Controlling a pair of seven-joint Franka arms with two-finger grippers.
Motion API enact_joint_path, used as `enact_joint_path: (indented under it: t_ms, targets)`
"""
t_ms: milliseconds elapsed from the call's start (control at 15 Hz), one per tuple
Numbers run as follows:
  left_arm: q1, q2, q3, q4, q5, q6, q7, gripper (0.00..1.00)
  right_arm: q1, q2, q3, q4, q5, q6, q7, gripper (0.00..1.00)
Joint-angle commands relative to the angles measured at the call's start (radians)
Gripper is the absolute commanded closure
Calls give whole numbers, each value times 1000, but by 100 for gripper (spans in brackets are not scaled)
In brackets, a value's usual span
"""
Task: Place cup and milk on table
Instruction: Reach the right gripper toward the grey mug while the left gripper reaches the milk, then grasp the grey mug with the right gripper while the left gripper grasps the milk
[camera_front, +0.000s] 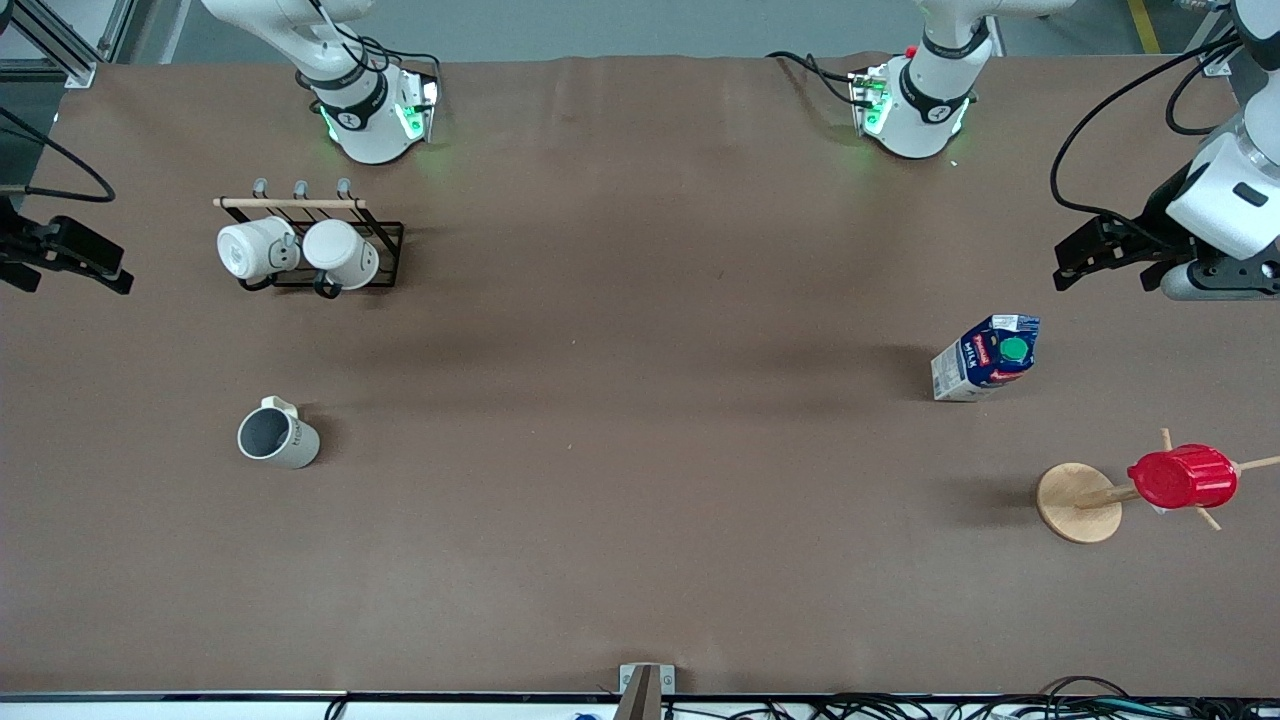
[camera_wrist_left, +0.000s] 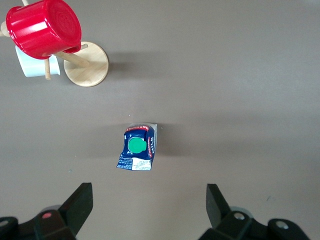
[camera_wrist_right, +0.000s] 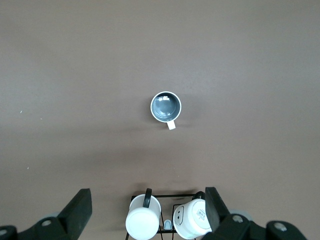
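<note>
Standing upright on the table (camera_front: 640, 450), the cup (camera_front: 277, 436) is sitting toward the right arm's end and the milk (camera_front: 985, 358) toward the left arm's end. The left gripper (camera_wrist_left: 150, 205) and right gripper (camera_wrist_right: 148, 210) are hanging high above them, fingers apart, holding nothing.

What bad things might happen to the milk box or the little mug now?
The small dark-blue and white milk carton is tall and narrow, so the open left hand might tip it. It stands near the red cup on the wooden stand. The open right hand could bump the cream-white mug.
</note>
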Motion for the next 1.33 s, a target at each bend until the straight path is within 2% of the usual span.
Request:
enact_joint_path:
  t_ms: [0,667,800,933,1067,1267]
  targets:
    - [0,-2,6,0,-3,15,19,0,-2,-31,3,-36,2,16,-3,0]
    - [0,50,5,3,26,50,2,0,-5,-20,1,-25,-11,13,-9,0]
    - [1,73,7,-1,28,69,-6,0,0,30,1,-28,-11,19,-8,0]
    - [6,108,7,-4,32,87,-6,0,-25,99,0,-64,-8,96,-14,0]
    - [4,143,8,-9,35,112,-7,0,-65,139,0,-152,-6,231,-112,0]
    - [7,153,7,-76,37,183,-7,0,-101,194,1,-280,-1,432,-161,0]
